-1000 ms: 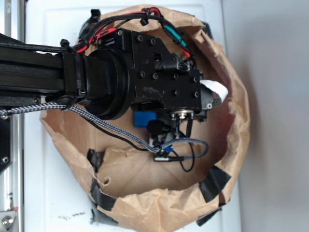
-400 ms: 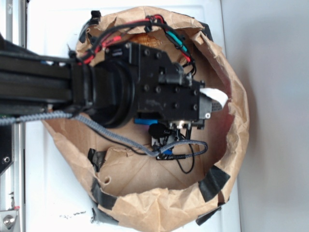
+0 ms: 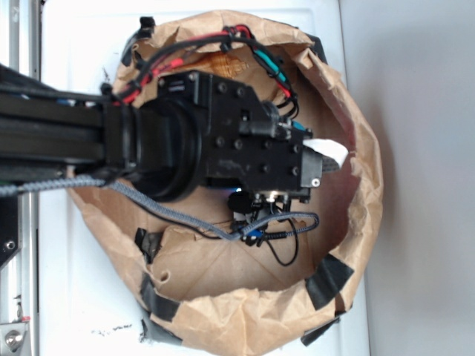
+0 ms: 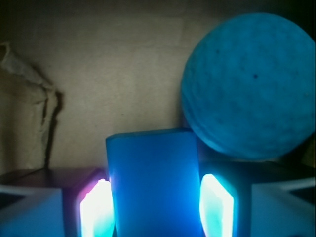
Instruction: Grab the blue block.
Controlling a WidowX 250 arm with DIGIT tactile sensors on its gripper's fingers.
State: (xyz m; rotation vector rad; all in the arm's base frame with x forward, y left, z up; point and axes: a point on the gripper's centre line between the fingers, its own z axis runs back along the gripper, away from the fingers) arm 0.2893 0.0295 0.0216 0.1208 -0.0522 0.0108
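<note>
- Exterior view: arm (image 3: 67,133) is reaching down into the brown paper bag (image 3: 223,297) on the white worktop (image 3: 82,44); wrist body is hiding the blue block — tool (image 3: 278,200) barely showing, its opening not readable here. Cables (image 3: 282,230) are dangling near the bag wall, possible snag.
- Wrist view: tool (image 4: 155,207) is straddling the blue block (image 4: 153,182), both pads (image 4: 96,210) just beside its long sides — open, nothing gripped yet as far as I can judge. Best to close squarely.
- Blue-teal ball (image 4: 247,84) is crowding the block's far right corner, near the right pad's path.

Ball (image 4: 249,84) tight against block's (image 4: 154,182) far-right corner.
</note>
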